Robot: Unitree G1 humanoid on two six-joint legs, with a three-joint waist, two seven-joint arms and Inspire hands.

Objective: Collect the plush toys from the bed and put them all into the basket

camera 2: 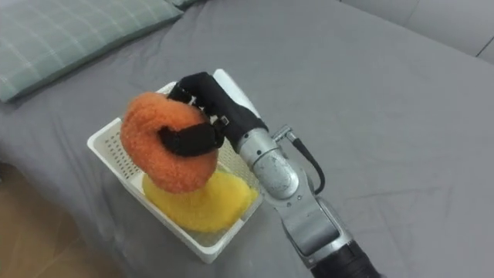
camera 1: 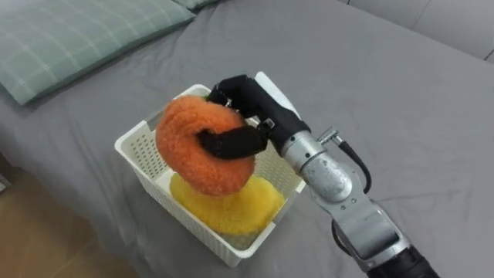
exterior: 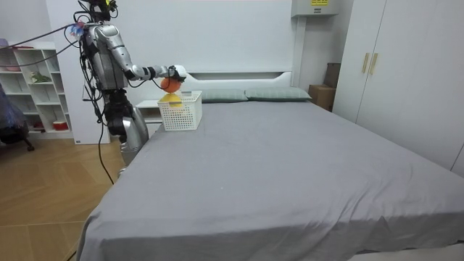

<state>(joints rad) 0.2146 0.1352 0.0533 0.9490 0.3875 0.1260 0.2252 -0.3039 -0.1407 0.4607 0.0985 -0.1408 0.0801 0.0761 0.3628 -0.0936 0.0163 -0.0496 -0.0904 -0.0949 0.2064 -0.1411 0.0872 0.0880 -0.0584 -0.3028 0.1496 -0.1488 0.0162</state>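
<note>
Clearly the orange plush toy (camera 1: 193, 147) is soft, light stuff: its fuzzy pile bulges around the dark thumb (camera 1: 228, 143) pressed across its front, and it looks like a fat ring or a rolled cushion that squashes wherever it is squeezed. The robot's right hand (camera 1: 258, 108) is closed round it, fingers curled over the top and back and the thumb clamped across the near face, and it holds the toy just above the white slatted basket (camera 1: 135, 154), a little over the basket's left part. A yellow plush toy (camera 1: 231, 205) already lies in the bottom of the basket, just under the orange one, and I cannot tell whether the two touch. The basket sits on the grey bed (camera 1: 386, 93) close to the side edge where the robot stands, up toward the head end and near the green checked pillow (camera 1: 77, 38). To my eye nothing here is fragile or slippery; the fleece gives plenty of grip, and a toy like this would drop without harm and settle on the yellow one. The sensible hold is the one in use, a wrap around the thick body, since a pinch on the fluff alone might slide off.
</note>
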